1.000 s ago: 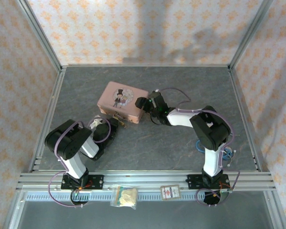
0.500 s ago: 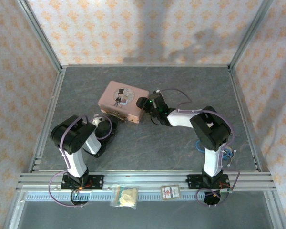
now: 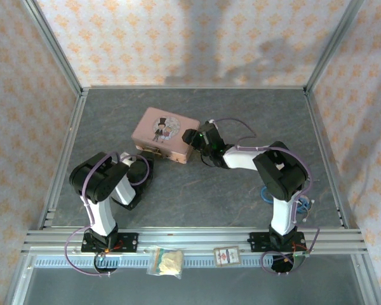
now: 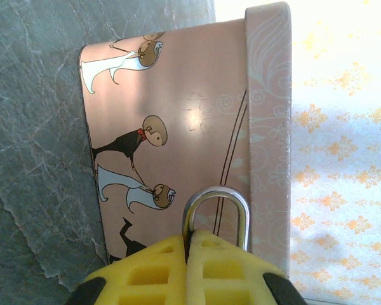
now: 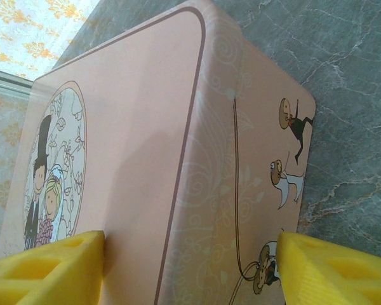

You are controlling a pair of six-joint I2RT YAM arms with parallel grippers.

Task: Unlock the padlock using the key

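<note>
The padlock's silvery shackle arches up behind my left gripper, whose yellow fingers are shut and hide the lock body. Behind it stands the front wall of the pink tin. From above, the left gripper sits just off the tin's near-left front. My right gripper is open at the tin's right end. One finger lies over the lid and the other beside the right end wall, astride the corner edge. From above, the right gripper is at that end. The key is out of view.
Aluminium frame rails and patterned walls close the table in on all sides. A small clear bag and a card lie on the front rail. Blue cable is coiled beside the right arm's base.
The left arm has moved a little toward the tin's front, still shut. The right gripper's fingers have narrowed a little.
</note>
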